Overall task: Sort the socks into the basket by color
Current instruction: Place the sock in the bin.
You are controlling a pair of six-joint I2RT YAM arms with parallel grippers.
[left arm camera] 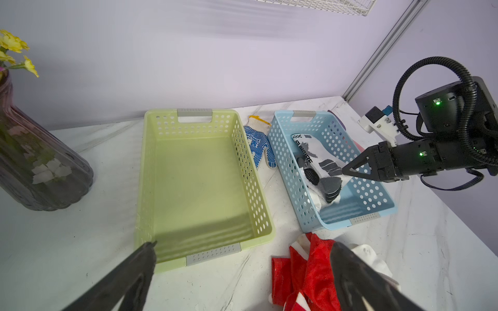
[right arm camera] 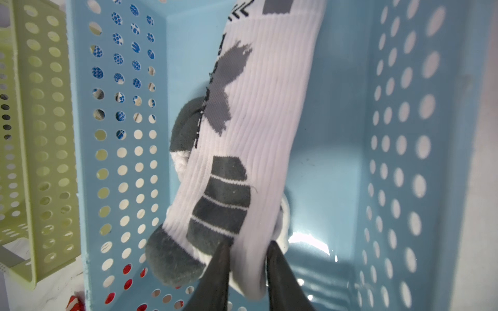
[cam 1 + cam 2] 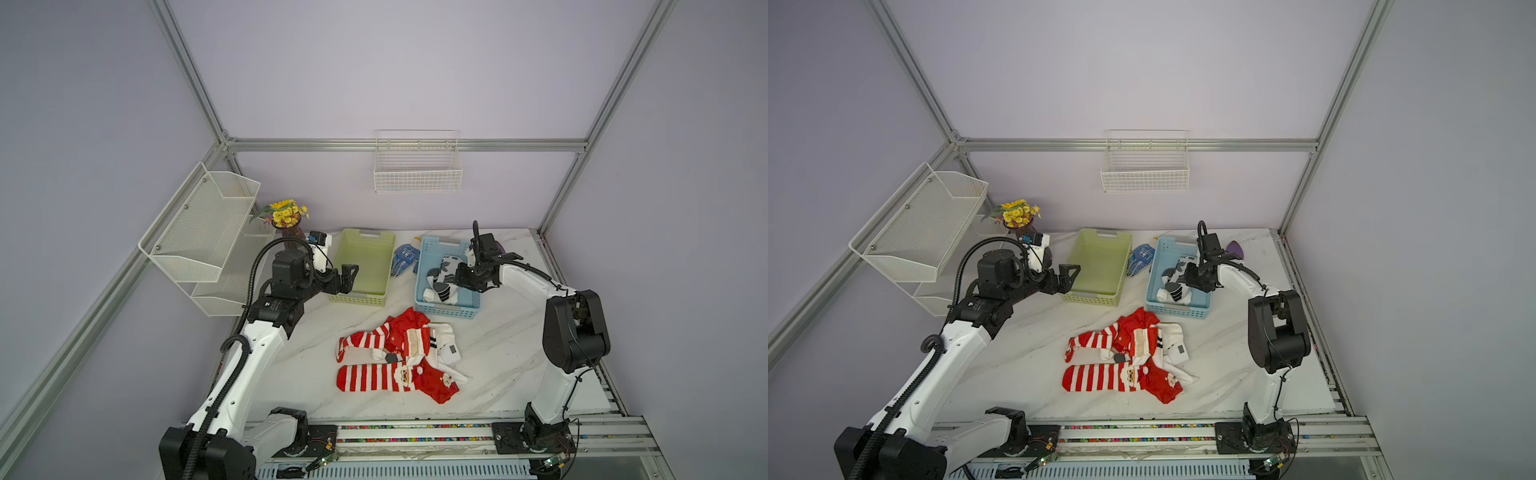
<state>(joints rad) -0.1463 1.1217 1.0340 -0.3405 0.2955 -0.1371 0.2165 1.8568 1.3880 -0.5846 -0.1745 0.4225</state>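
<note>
A white sock (image 2: 256, 121) with black and grey marks lies in the blue basket (image 3: 446, 309), seen in both top views. My right gripper (image 2: 248, 246) reaches into that basket (image 1: 358, 218); its jaws are slightly parted, open, and a fold of the sock lies between them. Red-and-white striped Santa socks (image 3: 382, 376) lie heaped with another white sock (image 3: 446, 345) on the marble table in front of the baskets. The green basket (image 3: 365, 266) holds nothing. My left gripper (image 3: 349, 278) hovers wide open over its near left corner, holding nothing.
Blue dotted gloves (image 3: 404, 257) lie between the two baskets. A dark vase of yellow flowers (image 3: 286, 216) stands at the back left beside a white mesh rack (image 3: 203, 232). A wire basket (image 3: 417, 170) hangs on the back wall.
</note>
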